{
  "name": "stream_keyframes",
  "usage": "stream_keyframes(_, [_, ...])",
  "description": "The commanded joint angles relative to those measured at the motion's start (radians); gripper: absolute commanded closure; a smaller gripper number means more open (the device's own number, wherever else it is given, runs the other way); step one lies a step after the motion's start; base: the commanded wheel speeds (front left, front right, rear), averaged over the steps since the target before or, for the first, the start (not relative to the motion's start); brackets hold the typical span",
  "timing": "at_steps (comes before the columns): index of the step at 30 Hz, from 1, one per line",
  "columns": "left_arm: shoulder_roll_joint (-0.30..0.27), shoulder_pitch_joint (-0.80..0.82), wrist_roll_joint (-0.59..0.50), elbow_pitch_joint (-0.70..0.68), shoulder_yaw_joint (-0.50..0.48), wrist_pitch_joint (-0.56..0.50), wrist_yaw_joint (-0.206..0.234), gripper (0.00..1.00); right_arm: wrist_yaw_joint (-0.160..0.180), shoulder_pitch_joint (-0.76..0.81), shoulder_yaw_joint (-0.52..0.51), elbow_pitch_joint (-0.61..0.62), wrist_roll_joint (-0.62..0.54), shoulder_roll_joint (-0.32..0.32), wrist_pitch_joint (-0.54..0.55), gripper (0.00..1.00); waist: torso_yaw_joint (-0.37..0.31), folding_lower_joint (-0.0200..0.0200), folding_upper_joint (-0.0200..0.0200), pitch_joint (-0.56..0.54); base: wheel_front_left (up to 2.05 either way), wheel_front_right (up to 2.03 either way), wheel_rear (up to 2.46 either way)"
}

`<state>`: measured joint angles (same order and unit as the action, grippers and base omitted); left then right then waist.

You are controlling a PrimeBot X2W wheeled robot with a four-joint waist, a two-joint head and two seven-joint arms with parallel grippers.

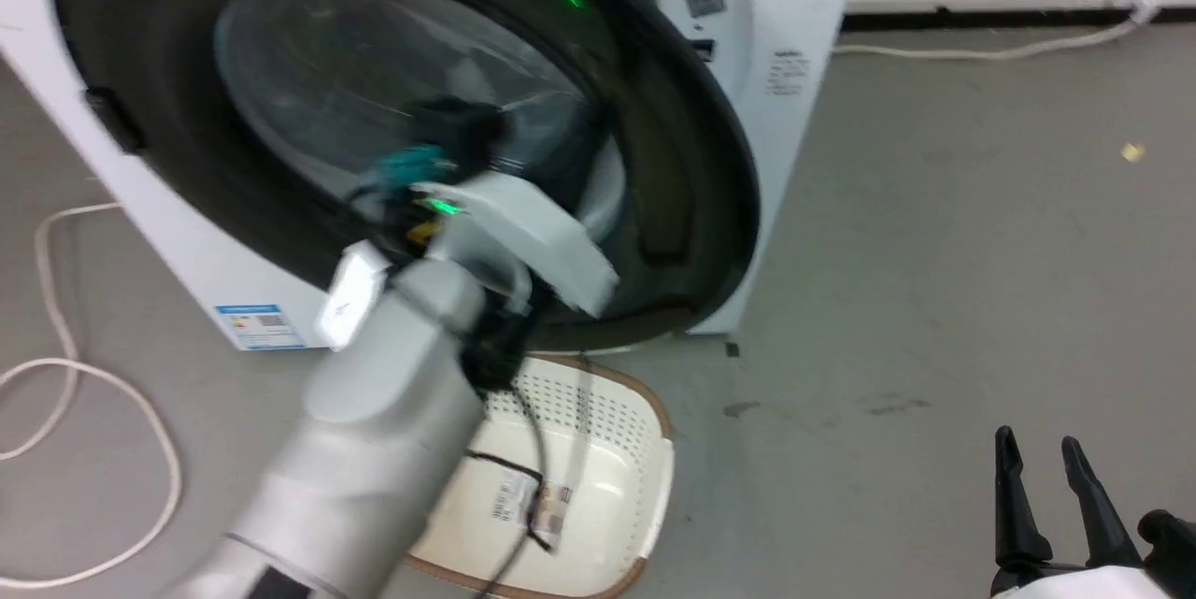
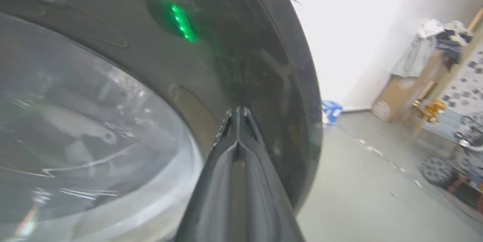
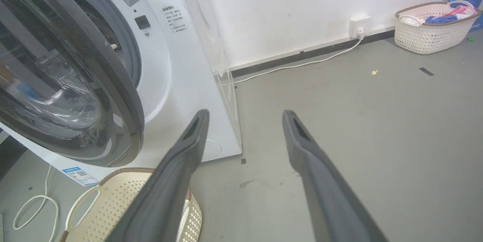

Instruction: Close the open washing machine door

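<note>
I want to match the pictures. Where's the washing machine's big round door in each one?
Head view: the washing machine door fills the upper left.
Left wrist view: the door covers the left side, close up.
Right wrist view: door at left edge.
Landmark, head and right wrist: cream laundry basket under it.

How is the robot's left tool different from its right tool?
The left dark two-fingered tool is shut, fingers together; the right dark two-fingered tool is open, fingers apart. The left tool's tips seem to touch the round glossy black washing machine door; the right tool hangs over grey floor, away from it. Both have long dark fingers.
</note>
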<state>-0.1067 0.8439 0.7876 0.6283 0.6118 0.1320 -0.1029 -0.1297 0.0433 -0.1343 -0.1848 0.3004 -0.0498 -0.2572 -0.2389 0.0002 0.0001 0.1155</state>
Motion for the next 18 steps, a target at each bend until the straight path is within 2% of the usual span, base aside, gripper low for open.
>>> stream_keyframes(1, [-0.027,0.014,-0.020,-0.005,-0.026,0.060,0.022,1.00,-0.001,0.013,-0.002,0.002,-0.002,0.000,-0.005,0.00,0.046,-0.0002,-0.0001,-0.040,0.00,0.00,0.00])
stream_keyframes(5, [-0.099,-0.006,-0.125,-0.089,-0.070,0.126,0.084,1.00,-0.001,0.023,-0.001,0.004,-0.014,0.000,-0.005,0.00,0.101,-0.0002,-0.0001,-0.081,0.00,0.00,0.00])
stream_keyframes(10, [-0.188,-0.172,-0.324,-0.343,-0.204,0.129,0.190,1.00,-0.001,0.025,0.010,0.008,-0.017,0.000,-0.005,0.00,0.155,-0.0002,-0.0001,-0.108,0.00,0.00,0.00])
stream_keyframes(14, [-0.223,-0.365,-0.353,-0.407,-0.288,0.129,0.223,1.00,-0.001,0.031,0.017,0.007,-0.012,0.000,-0.005,0.00,0.184,-0.0002,-0.0001,-0.120,0.00,0.00,0.00])
stream_keyframes(18, [-0.235,-0.513,-0.343,-0.424,-0.347,0.130,0.236,1.00,-0.001,0.038,0.025,0.006,-0.011,0.000,-0.005,0.00,0.203,-0.0002,-0.0001,-0.124,0.00,0.00,0.00])
